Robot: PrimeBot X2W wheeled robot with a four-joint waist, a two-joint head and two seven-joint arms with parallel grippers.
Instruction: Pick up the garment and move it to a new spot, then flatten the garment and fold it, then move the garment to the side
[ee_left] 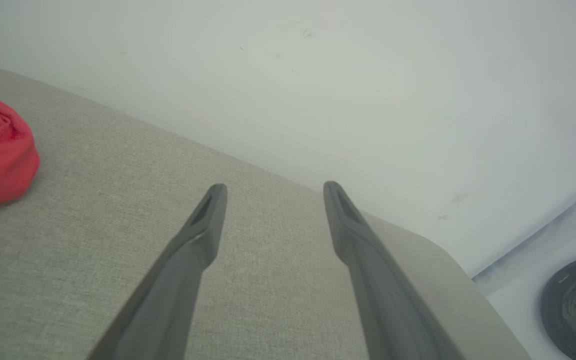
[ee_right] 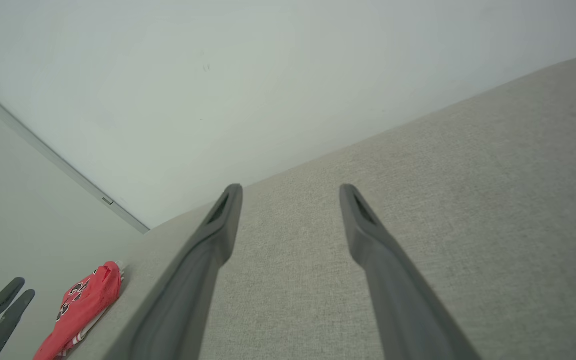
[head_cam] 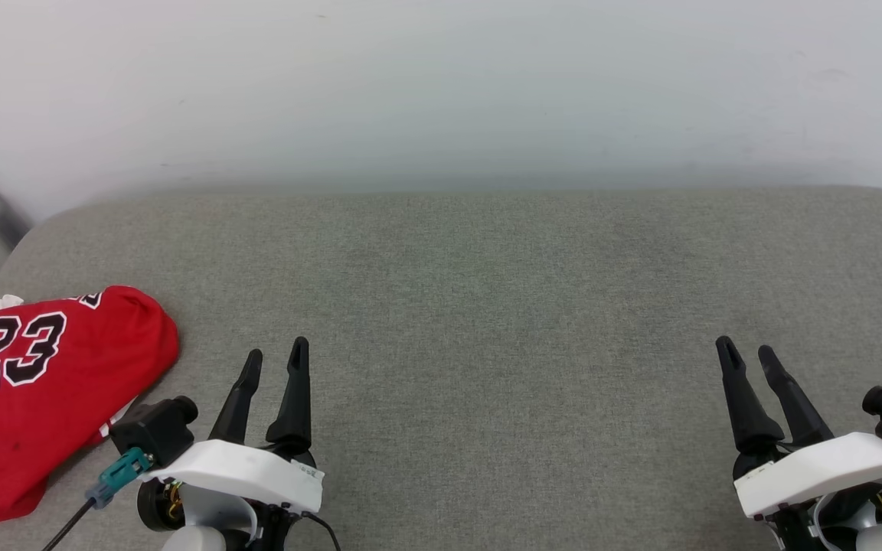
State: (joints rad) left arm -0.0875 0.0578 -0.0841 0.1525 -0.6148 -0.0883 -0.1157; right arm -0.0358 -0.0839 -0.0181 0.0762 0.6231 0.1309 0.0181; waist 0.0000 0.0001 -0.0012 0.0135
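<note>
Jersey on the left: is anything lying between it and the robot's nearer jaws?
Nothing visible does. Only bare grey padding separates the jersey from the left jaws, which stand open just to its right.

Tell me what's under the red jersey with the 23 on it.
The red number-23 jersey rests directly on the grey fabric-covered surface. Its cloth hides whatever else might lie beneath.

Part of garment (head_cam: 66, 428) off-frame, lettering perhaps hidden
</note>
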